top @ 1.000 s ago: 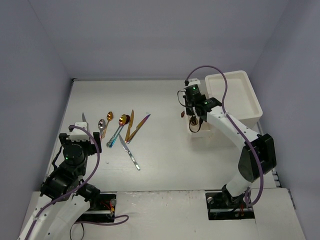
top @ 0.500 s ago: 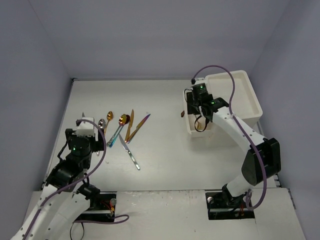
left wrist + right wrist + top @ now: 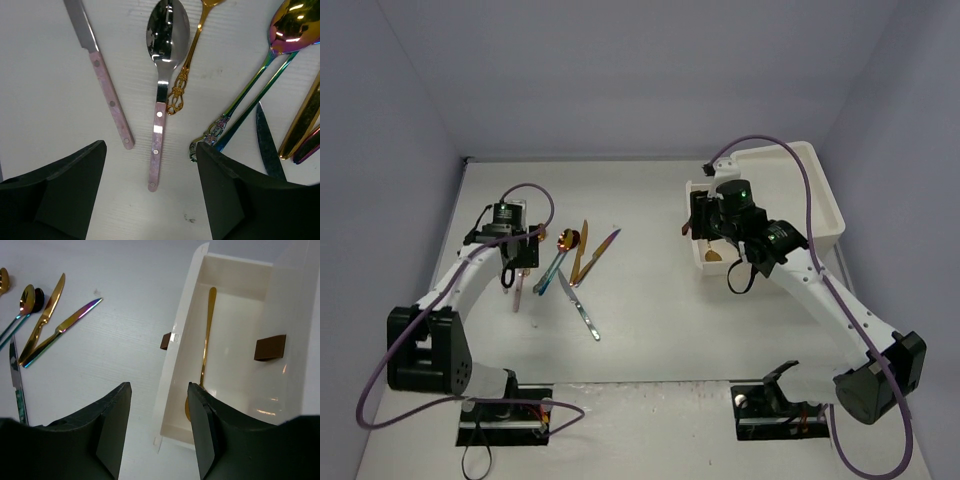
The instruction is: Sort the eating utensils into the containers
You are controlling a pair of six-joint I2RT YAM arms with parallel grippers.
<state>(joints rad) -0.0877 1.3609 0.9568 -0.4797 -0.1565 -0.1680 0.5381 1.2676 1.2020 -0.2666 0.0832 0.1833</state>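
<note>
Several utensils lie left of centre: a pink-handled silver spoon [image 3: 161,75], a pink-handled knife [image 3: 107,92], an ornate gold handle [image 3: 181,80], iridescent spoons [image 3: 280,35], a gold knife [image 3: 580,250], an iridescent knife [image 3: 604,247] and a silver knife [image 3: 582,310]. My left gripper [image 3: 150,167] [image 3: 517,268] is open and empty, low over the end of the pink spoon's handle. The white drawer unit [image 3: 800,190] stands at the right with one drawer [image 3: 181,347] pulled out; a gold spoon [image 3: 205,340] lies inside it. My right gripper [image 3: 159,407] [image 3: 704,232] is open and empty above that drawer's front wall.
A brown handle [image 3: 165,341] sticks out from the open drawer's front, and a second brown handle [image 3: 270,347] shows on the unit behind it. The pile also shows at the left of the right wrist view [image 3: 47,315]. Both arm bases sit at the near edge.
</note>
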